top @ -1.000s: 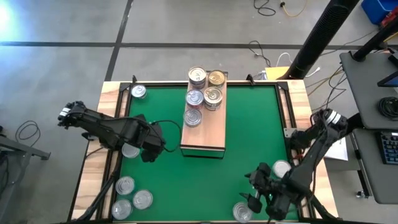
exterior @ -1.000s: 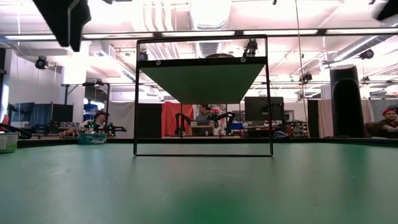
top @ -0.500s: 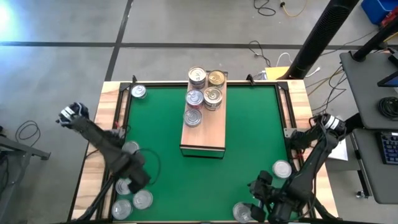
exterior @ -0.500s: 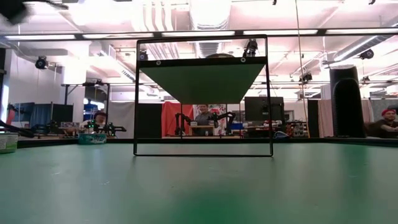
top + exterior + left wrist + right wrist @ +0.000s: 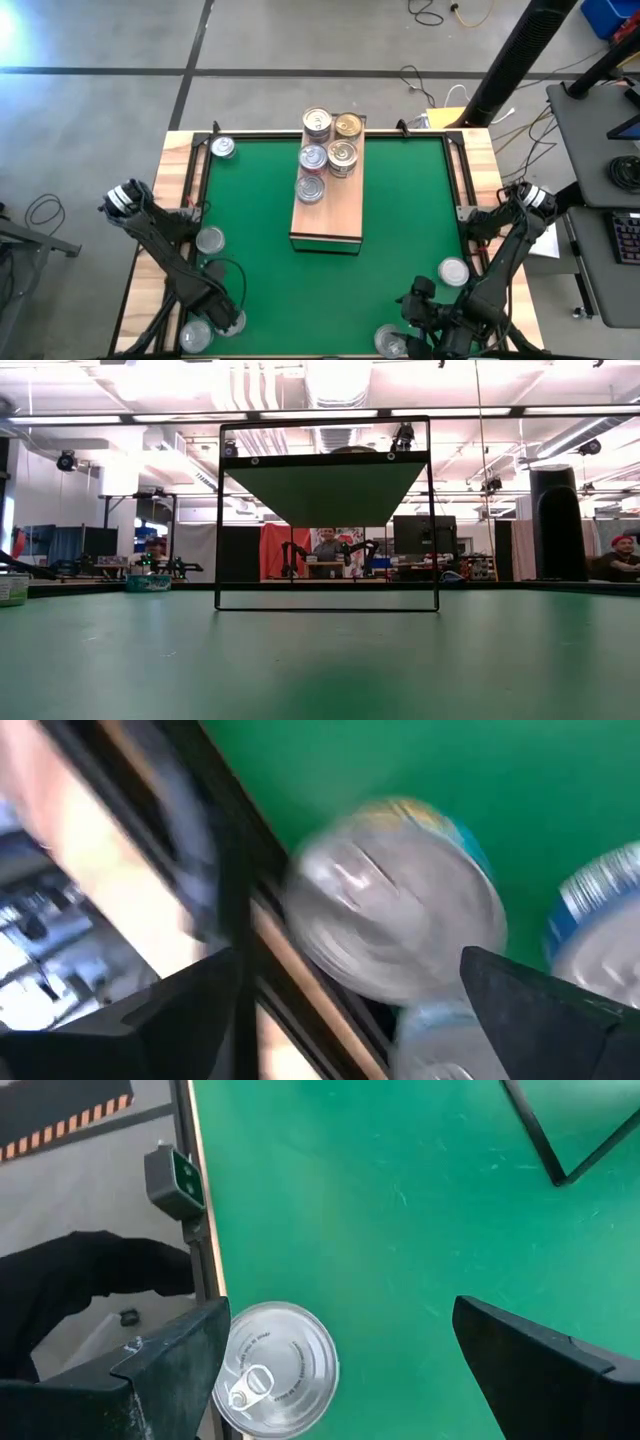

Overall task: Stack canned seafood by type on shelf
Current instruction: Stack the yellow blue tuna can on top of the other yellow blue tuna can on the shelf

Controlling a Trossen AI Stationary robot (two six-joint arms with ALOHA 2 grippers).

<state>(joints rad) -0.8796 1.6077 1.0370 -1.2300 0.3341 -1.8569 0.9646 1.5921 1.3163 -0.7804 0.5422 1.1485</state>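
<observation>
Five tins of canned seafood stand on the far half of the light-wood shelf (image 5: 330, 215), among them a silver-topped one (image 5: 310, 188) and a gold-topped one (image 5: 348, 125). Loose tins stand on their bases on the green mat. My left gripper (image 5: 218, 308) hangs open over the near-left group, and in its wrist view a blurred silver tin (image 5: 395, 910) shows between the fingers, apart from them. My right gripper (image 5: 415, 318) is open near the near right corner, above and beside a silver tin (image 5: 275, 1370).
Other loose tins stand at the far left corner (image 5: 222, 148), by the left edge (image 5: 210, 240), at the near left (image 5: 195, 335) and on the right (image 5: 453, 272). A dark rail (image 5: 190, 215) and a pale wooden frame (image 5: 160, 200) border the mat. The mat's middle (image 5: 330, 290) is bare.
My left gripper has swung from beside the shelf's near left corner toward the table's near left corner, going down over the loose tins and rolling as it went. It has left the low view. The tins have stayed where they were.
</observation>
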